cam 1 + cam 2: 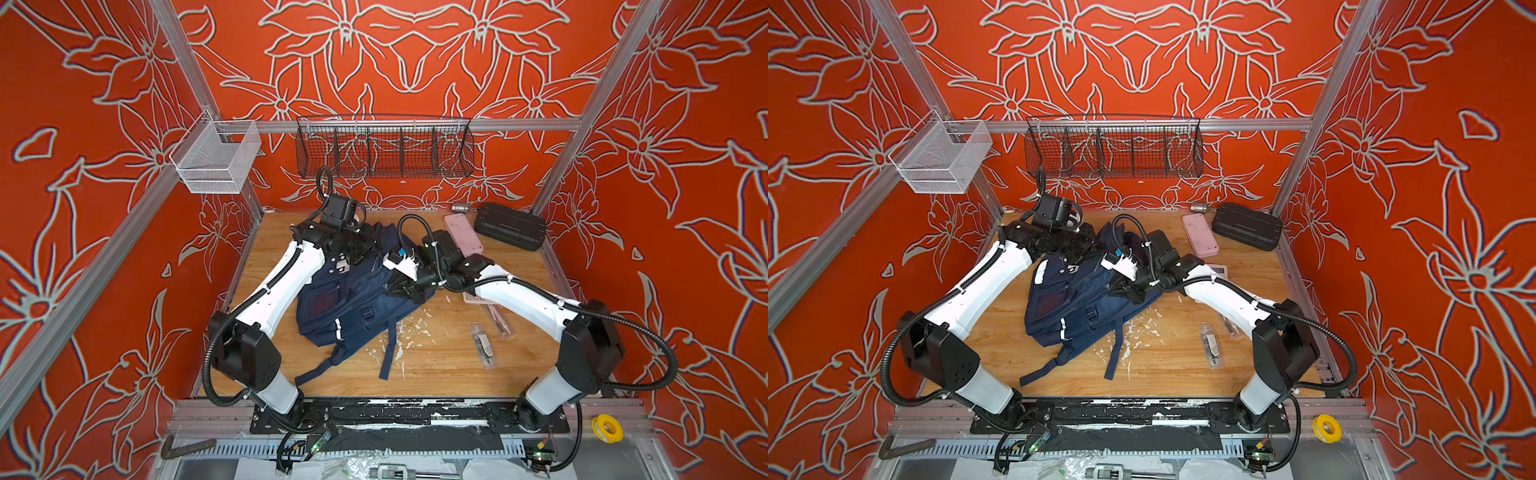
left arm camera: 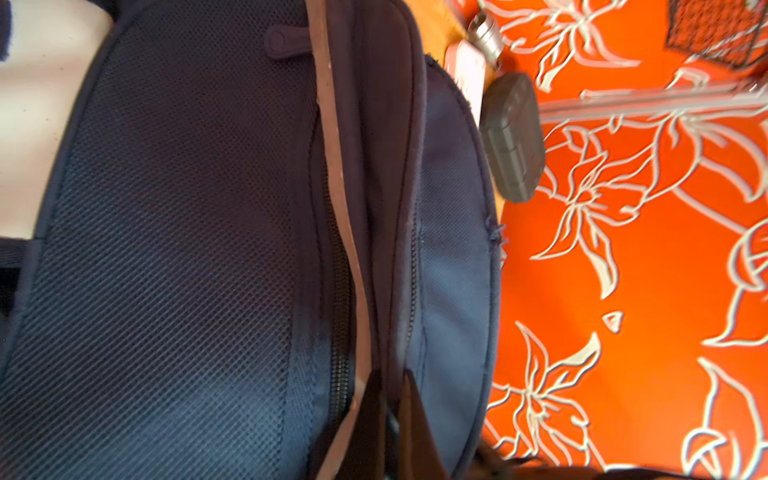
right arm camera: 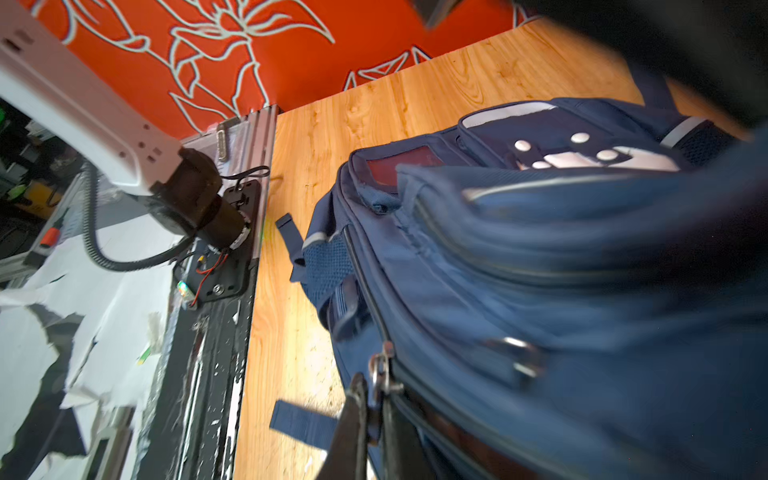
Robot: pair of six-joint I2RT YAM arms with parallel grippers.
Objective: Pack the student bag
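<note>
Walls (image 1: 415, 62): orange-red with grey-white outline flowers, on three sides. Aluminium frame (image 1: 597, 95) at the corners. A rail (image 1: 519, 123) crosses the back wall. Black wire basket (image 1: 384, 151) hangs from the rail, split by dividers. White mesh basket (image 1: 216, 162) at the left rear post. Bench (image 1: 440, 357): light wood-grain board, white flecks near centre. Front edge: black strip (image 1: 415, 409), chipped white. Light bright, even.

The student bag (image 1: 345, 307) is navy blue with thin silver-white stripes, white patches and a dark red panel. The counter (image 1: 436, 357) is light wood grain, flecked white. The walls (image 1: 395, 62) are orange-red with grey-white outlined flowers. At upper right lie a pink case (image 1: 462, 232) and a black ribbed hard case (image 1: 510, 227). A yellow roll (image 1: 607, 429) sits lower right.
</note>
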